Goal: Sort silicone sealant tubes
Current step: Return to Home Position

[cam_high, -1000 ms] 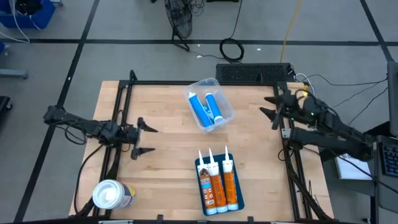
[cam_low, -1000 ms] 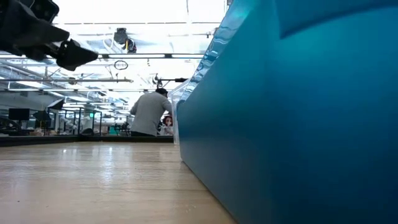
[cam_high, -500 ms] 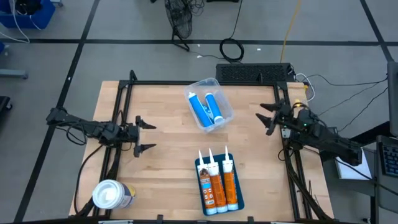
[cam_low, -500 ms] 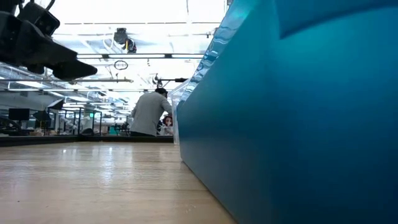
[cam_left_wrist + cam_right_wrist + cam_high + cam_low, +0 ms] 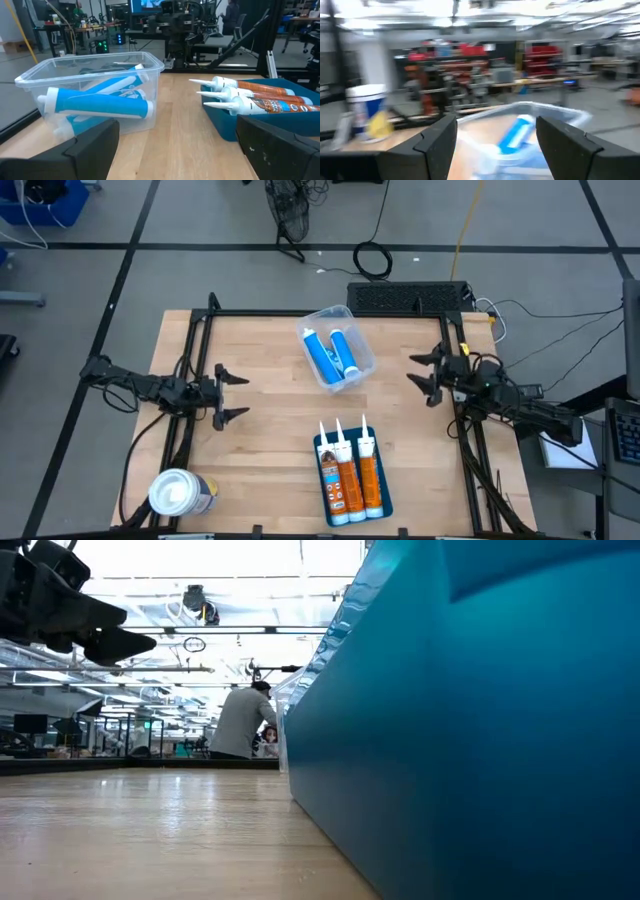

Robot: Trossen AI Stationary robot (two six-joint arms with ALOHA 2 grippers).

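Note:
Three orange silicone sealant tubes [image 5: 350, 475] lie side by side in a blue tray [image 5: 330, 515] near the table's front edge, white nozzles pointing to the far edge. Blue-and-white tubes [image 5: 328, 355] lie in a clear plastic bin [image 5: 360, 345] at the far middle. My left gripper [image 5: 228, 395] hovers open at the table's left side, pointing right at the bin [image 5: 30, 82] and the tray [image 5: 225, 127]. My right gripper [image 5: 425, 375] hovers open at the right side, pointing left toward the bin [image 5: 555, 117]. Neither holds anything.
A fat white-topped canister [image 5: 180, 493] stands at the near left corner. A black frame [image 5: 200, 330] runs along the table's left, far and right sides. In the low view the tray's blue wall [image 5: 450, 720] fills the right; a person [image 5: 240, 720] stands far behind.
My right gripper has come down and drifted toward the table's near edge and a little left, tipping from a downward slant to about level. Its fingers stay open. The tubes, bin and tray have not moved.

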